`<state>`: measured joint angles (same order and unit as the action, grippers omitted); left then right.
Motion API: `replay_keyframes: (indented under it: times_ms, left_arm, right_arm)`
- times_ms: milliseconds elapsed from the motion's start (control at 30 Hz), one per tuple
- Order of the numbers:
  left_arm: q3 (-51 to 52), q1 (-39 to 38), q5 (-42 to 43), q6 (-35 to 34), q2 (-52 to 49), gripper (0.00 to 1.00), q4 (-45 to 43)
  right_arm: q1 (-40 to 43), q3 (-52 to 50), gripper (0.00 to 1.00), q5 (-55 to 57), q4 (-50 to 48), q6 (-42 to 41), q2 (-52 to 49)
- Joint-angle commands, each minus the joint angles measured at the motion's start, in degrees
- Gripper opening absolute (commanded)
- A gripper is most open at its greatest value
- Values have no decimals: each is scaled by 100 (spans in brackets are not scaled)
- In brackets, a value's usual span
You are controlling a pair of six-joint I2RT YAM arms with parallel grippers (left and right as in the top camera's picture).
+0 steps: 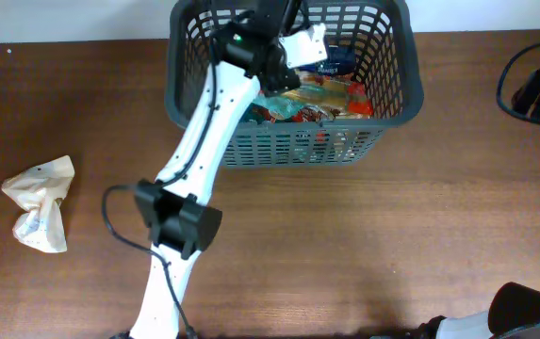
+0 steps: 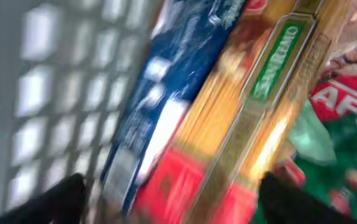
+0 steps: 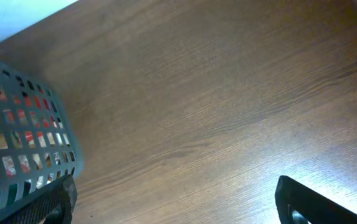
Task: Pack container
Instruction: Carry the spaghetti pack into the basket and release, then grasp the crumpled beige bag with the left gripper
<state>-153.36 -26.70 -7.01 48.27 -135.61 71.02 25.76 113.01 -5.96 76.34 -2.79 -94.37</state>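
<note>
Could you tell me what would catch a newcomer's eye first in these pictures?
The white left arm stretches across the table into the dark grey basket at the far edge, which holds colourful food packets. A crumpled beige paper bag lies alone at the table's left side.

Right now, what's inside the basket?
Food packets: a blue one, a yellow-and-red pasta pack and a green-and-red bag, side by side. The left arm covers the left half of the basket, so that floor and anything under the packets stay hidden.
</note>
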Motion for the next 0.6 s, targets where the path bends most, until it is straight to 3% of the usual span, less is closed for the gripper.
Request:
replay_keyframes:
  times_ms: [0,267,433,567]
  left_arm:
    - [-461,146,-398,-841,1176,87,337]
    - [-516,970,-396,-2140,2830,86,1475]
    - [-476,2168,-396,-2802,3410,83,2111]
    - [118,3388,-127,-2809,3650,82,2197]
  right_arm:
    - [17,-24,99,-48,-2,-9,33]
    - [20,-24,99,-48,-2,-9,33]
    - [17,-26,99,-50,-2,-9,33]
    - [17,-24,99,-50,-2,-9,33]
